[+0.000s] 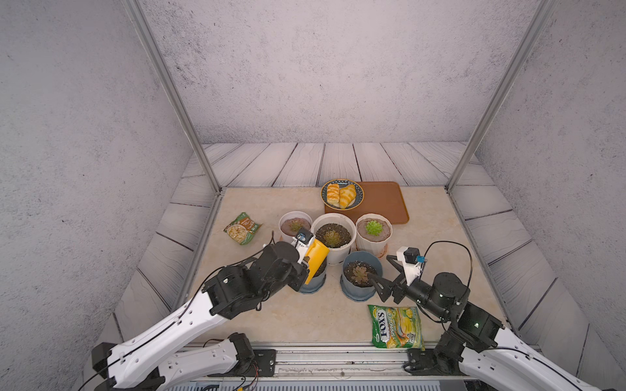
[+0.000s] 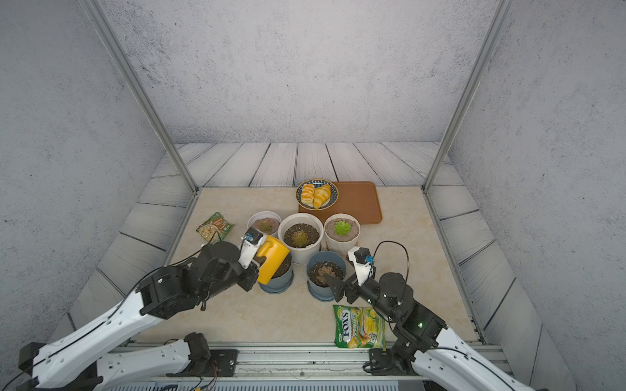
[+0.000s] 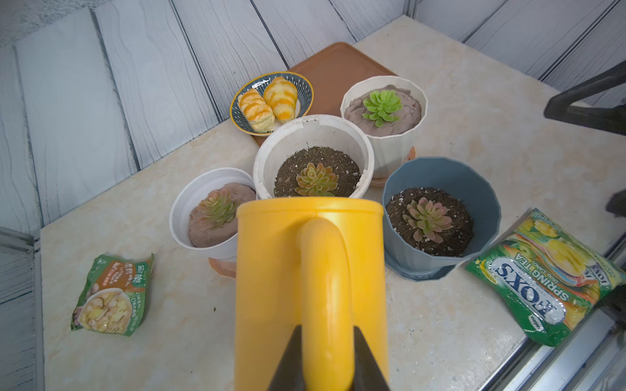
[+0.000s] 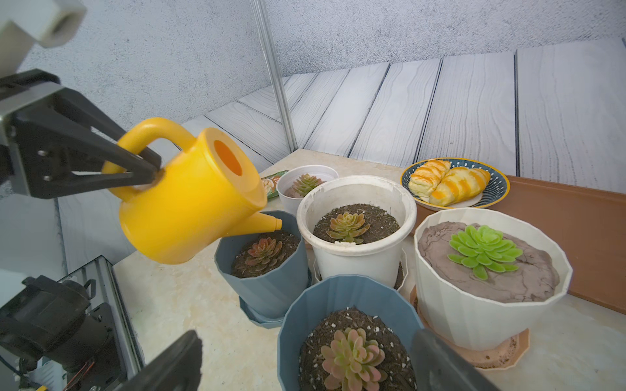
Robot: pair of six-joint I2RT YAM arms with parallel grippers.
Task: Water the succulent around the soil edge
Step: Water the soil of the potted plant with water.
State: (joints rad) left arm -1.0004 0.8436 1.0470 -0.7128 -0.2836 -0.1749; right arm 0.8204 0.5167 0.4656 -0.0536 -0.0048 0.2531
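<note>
A yellow watering can (image 1: 316, 257) (image 4: 189, 203) hangs tilted over the near-left blue pot (image 1: 313, 283) (image 4: 261, 281). My left gripper (image 3: 327, 326) (image 4: 154, 166) is shut on its handle. The spout (image 4: 267, 225) points down at the far edge of that pot's soil, beside its reddish succulent (image 4: 264, 252). No water shows. In the left wrist view the can hides this pot. My right gripper (image 1: 381, 267) (image 4: 306, 359) stands open, its fingers above the right rim of the near-right blue pot (image 1: 352, 259) (image 4: 338, 294) without touching it.
Behind the blue pots stand a large white pot (image 1: 333, 252), a small white pot (image 1: 286, 218) and a ribbed white pot (image 1: 371, 247). A plate (image 1: 359, 189) of pastries sits on an orange tray (image 1: 382, 203). A snack packet (image 1: 242, 228) lies left, a candy bag (image 1: 396, 326) front right.
</note>
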